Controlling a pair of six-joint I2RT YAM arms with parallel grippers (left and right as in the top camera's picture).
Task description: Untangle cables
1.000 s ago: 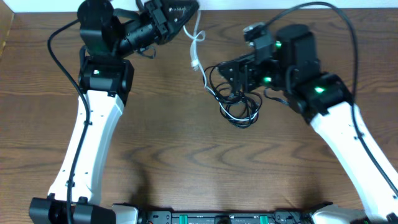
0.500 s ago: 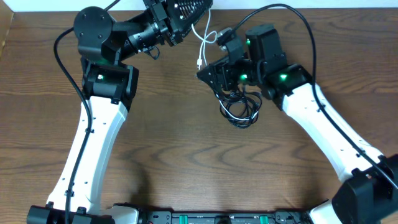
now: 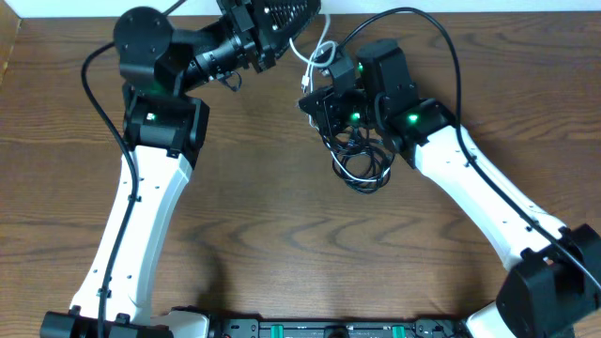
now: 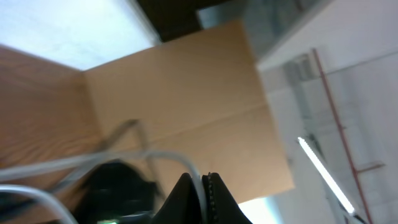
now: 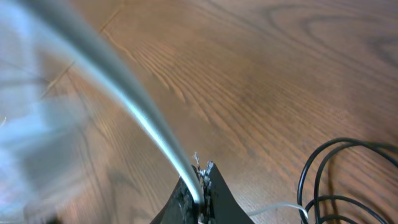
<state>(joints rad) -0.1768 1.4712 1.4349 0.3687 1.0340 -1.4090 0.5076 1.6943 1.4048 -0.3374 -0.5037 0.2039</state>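
The white cable (image 3: 317, 54) hangs slack and looped between my two grippers near the table's back edge. My left gripper (image 3: 299, 26) is shut on its upper end; in the left wrist view the cable (image 4: 155, 157) goes into the closed jaws (image 4: 204, 182). My right gripper (image 3: 308, 94) is shut on the cable's lower part; in the right wrist view the cable (image 5: 124, 81) slants down into the pinched fingertips (image 5: 200, 175). The black cables (image 3: 362, 160) lie in a tangled coil on the table under the right arm, and also show (image 5: 336, 180) at the right wrist view's lower right.
The wooden table (image 3: 282, 225) stretches toward the front, with both white arm links over its left and right sides. A thin white strand (image 5: 280, 208) runs from the right jaws toward the black coil. The table's back edge (image 3: 526, 11) is close behind the grippers.
My right arm swung left toward the white cable and its jaws closed on it. My left gripper shifted slightly right along the back edge, still holding the cable.
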